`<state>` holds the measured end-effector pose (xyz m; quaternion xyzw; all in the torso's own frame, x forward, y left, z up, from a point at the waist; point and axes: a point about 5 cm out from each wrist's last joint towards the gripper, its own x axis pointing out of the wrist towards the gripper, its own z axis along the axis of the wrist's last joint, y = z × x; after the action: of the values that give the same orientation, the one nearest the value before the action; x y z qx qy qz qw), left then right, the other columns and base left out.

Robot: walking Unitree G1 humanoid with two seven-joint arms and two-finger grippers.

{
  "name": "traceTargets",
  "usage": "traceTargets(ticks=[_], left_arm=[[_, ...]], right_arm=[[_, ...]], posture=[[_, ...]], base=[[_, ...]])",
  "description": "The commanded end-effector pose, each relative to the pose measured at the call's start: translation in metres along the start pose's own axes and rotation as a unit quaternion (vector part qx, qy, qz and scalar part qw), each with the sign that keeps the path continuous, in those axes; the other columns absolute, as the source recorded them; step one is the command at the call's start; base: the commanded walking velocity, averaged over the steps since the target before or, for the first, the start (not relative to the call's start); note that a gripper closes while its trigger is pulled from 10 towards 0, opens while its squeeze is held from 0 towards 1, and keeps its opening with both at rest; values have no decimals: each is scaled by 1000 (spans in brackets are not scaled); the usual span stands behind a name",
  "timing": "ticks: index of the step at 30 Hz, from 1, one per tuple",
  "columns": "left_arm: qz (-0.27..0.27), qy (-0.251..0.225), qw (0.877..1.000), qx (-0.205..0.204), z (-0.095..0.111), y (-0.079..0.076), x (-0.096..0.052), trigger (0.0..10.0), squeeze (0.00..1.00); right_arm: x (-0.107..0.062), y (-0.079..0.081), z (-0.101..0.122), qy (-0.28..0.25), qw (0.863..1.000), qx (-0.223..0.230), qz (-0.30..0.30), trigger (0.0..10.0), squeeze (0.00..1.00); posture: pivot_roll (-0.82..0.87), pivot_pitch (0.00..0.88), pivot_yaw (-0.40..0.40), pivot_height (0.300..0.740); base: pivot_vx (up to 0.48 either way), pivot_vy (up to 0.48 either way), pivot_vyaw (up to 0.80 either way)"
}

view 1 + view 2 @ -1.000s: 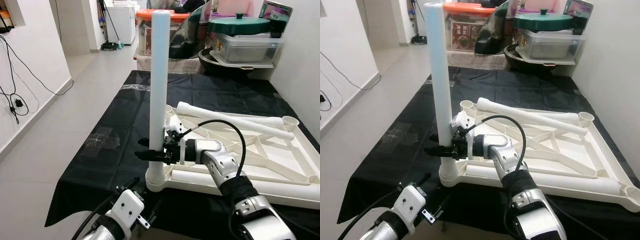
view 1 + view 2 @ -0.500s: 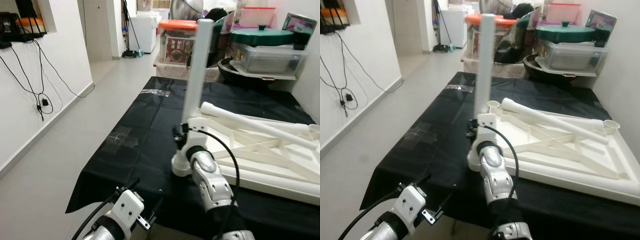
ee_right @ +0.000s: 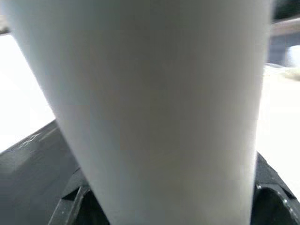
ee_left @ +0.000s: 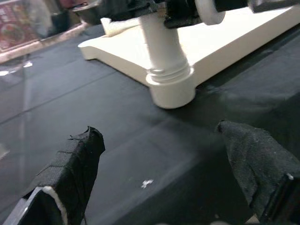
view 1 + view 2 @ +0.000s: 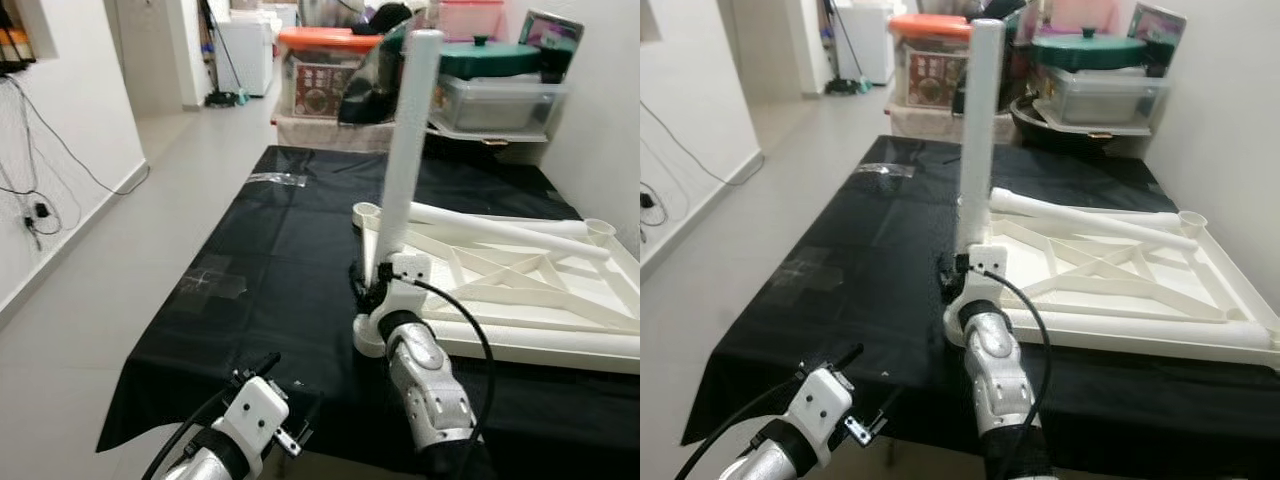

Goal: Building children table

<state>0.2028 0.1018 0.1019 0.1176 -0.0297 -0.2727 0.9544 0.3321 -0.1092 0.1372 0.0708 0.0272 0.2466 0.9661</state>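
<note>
A white children's table top (image 5: 560, 340) lies upside down on a black cloth (image 5: 270, 250). One white table leg (image 5: 405, 150) stands upright in the near left corner socket (image 5: 372, 335). My right gripper (image 5: 370, 288) is shut on this leg just above the socket; up close the leg (image 3: 150, 103) sits between its fingers. A second loose leg (image 5: 500, 228) lies across the underside of the table top. My left gripper (image 4: 159, 140) hangs open low at the cloth's near edge, short of the socket (image 4: 171, 89), holding nothing.
Beyond the far end of the cloth are stacked storage boxes, one with an orange lid (image 5: 320, 40), and a pot with a green lid (image 5: 490, 55). A white wall runs along the right. Bare grey floor (image 5: 120, 270) lies to the left.
The camera has swung about. My right arm has come round from the leg's right side to its near side, still shut on it. The leg stays upright in its socket.
</note>
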Motion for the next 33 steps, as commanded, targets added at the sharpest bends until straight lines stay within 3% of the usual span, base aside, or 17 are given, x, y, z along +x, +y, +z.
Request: traceTargets(ticks=[1,2,4,5,7,11,13,14,16,19,20,23,24,27,31,32,33], left_arm=[[-2,4,1000,-5,-3,0,-1,10000,0],[-2,4,1000,-5,-3,0,-1,10000,0],[-2,4,1000,-5,-4,0,-1,10000,0],[-2,4,1000,-5,-4,0,-1,10000,0],[-2,3,1000,-4,-4,0,-1,10000,0],[-1,3,1000,-4,-3,0,-2,10000,0],[3,1,1000,2,-2,0,-2,10000,0],[3,1,1000,2,-2,0,-2,10000,0],[11,0,1000,5,-2,0,-3,10000,0],[17,0,1000,2,-2,-1,-4,10000,0],[17,0,1000,1,-2,-1,-4,10000,0],[16,0,1000,1,-2,-1,-5,10000,0],[14,0,1000,0,-2,-2,-5,10000,0],[11,0,1000,-1,-3,-2,-5,10000,0],[9,1,1000,-3,-3,-3,-5,10000,0],[9,1,1000,-3,-3,-3,-5,10000,0],[9,1,1000,-3,-3,-3,-5,10000,0]], right_arm=[[4,15,-9,34,994,13,101,10000,0],[4,15,-9,34,994,13,101,10000,0],[0,5,-6,62,980,-11,187,10000,0],[0,5,-6,62,980,-11,187,10000,0],[1,-1,-1,82,966,-25,244,10000,0],[4,-2,1,99,953,-38,285,10000,0],[3,3,0,124,929,-51,345,10000,0],[3,3,0,124,929,-51,345,10000,0],[5,6,-1,139,914,-58,377,10000,0],[8,8,1,139,906,-57,395,10000,0],[8,9,2,136,899,-52,413,941,0],[7,11,3,132,890,-46,433,941,0],[6,12,3,126,890,-43,436,0,0],[5,12,1,116,896,-45,426,0,0],[15,3,-9,101,953,-66,277,0,0],[15,3,-9,101,953,-66,277,0,0],[18,-3,-10,95,970,-64,212,0,0]], posture=[[92,0,-48,740],[92,0,-48,740],[95,0,-49,740],[95,0,-49,740],[102,0,-53,740],[102,0,-53,740],[111,0,-60,740],[111,0,-60,740],[113,0,-63,740],[114,0,-66,740],[113,0,-64,740],[113,0,-64,740],[110,0,-62,740],[108,0,-60,740],[107,0,-63,740],[107,0,-63,740],[104,0,-62,740]], base=[[0,0,0],[0,0,0],[0,0,0],[0,0,0],[0,0,0],[0,0,0],[0,0,0],[0,0,0],[0,0,0],[0,0,0],[0,0,0],[0,0,0],[0,0,0],[0,0,0],[0,0,0],[0,0,0],[0,0,0]])
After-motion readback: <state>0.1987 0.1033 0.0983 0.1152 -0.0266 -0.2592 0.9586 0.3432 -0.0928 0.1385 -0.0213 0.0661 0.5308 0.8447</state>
